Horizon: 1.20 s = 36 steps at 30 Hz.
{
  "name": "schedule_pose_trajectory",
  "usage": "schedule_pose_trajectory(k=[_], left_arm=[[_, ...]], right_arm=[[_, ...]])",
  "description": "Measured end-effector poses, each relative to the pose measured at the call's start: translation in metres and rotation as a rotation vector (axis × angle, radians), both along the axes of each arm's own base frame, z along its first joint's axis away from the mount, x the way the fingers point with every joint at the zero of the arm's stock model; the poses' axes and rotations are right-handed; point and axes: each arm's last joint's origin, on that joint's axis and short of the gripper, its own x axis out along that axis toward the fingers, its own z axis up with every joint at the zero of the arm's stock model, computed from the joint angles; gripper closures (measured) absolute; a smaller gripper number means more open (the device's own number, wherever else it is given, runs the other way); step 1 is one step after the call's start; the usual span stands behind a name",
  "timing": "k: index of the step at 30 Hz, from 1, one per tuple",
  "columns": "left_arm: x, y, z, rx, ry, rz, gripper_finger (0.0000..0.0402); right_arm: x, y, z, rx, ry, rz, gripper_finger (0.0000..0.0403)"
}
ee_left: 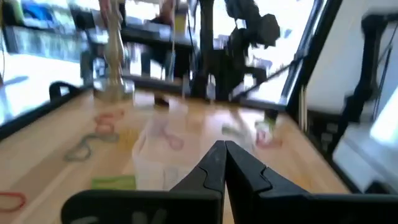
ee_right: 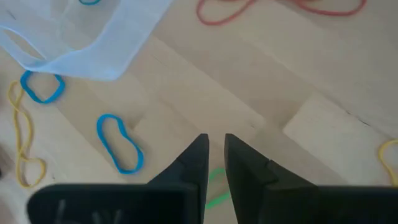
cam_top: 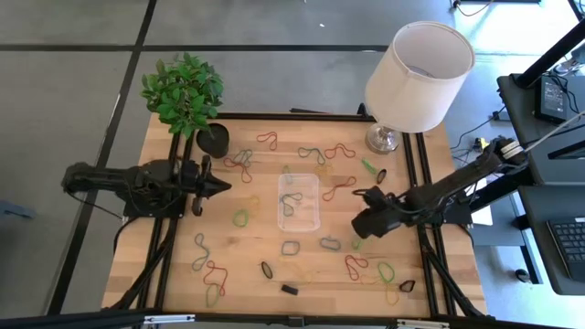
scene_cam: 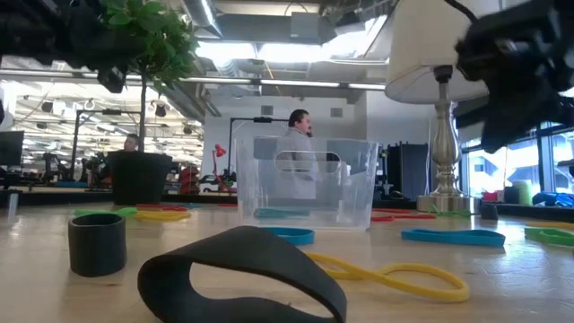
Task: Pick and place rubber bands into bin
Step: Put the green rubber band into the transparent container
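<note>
Rubber bands in red, green, blue, yellow and black lie scattered on the wooden table [cam_top: 247,274]; among them are a blue one [ee_right: 119,143] and a red one [ee_right: 224,12]. The clear bin [cam_top: 299,203] stands mid-table on its flat bottom, and loops show through its walls. My right gripper [ee_right: 214,146] hovers just right of the bin, tipped downward. Its fingers are a narrow gap apart with nothing between them. A green band [ee_right: 214,186] lies on the table below it. My left gripper [cam_top: 224,185] is shut and holds nothing; it points level toward the bin from the left.
A potted plant [cam_top: 213,139] stands at the far left and a lamp [cam_top: 416,78] at the far right. Near the front edge lie a wide black band [scene_cam: 242,269] and a dark ring [scene_cam: 97,242]. A person [scene_cam: 296,135] stands in the room behind.
</note>
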Motion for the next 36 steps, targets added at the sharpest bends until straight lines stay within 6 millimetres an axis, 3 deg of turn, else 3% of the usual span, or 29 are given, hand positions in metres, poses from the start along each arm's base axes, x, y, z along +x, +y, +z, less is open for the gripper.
schedule_pose_trajectory(k=[7, 10, 16, 27, 36], left_arm=[[0.036, -0.024, 0.022, 0.081, 0.452, -0.107, 0.0398], [0.052, -0.034, 0.030, 0.071, 0.628, -0.070, 0.0398], [0.080, -0.046, 0.038, -0.085, 0.783, 0.055, 0.0398], [0.097, -0.054, 0.008, -0.365, 0.963, 0.219, 0.0398], [0.110, -0.053, -0.022, -0.384, 1.093, 0.381, 0.0397]], right_arm=[[-0.025, -0.012, -0.006, -0.012, -0.027, 0.054, 0.0350], [-0.032, -0.016, -0.007, -0.032, -0.032, 0.098, 0.0349], [-0.039, -0.020, -0.007, -0.068, -0.043, 0.172, 0.0349], [-0.041, -0.021, -0.006, -0.144, -0.027, 0.294, 0.0349], [-0.041, -0.021, -0.006, -0.156, -0.022, 0.314, 0.0349]])
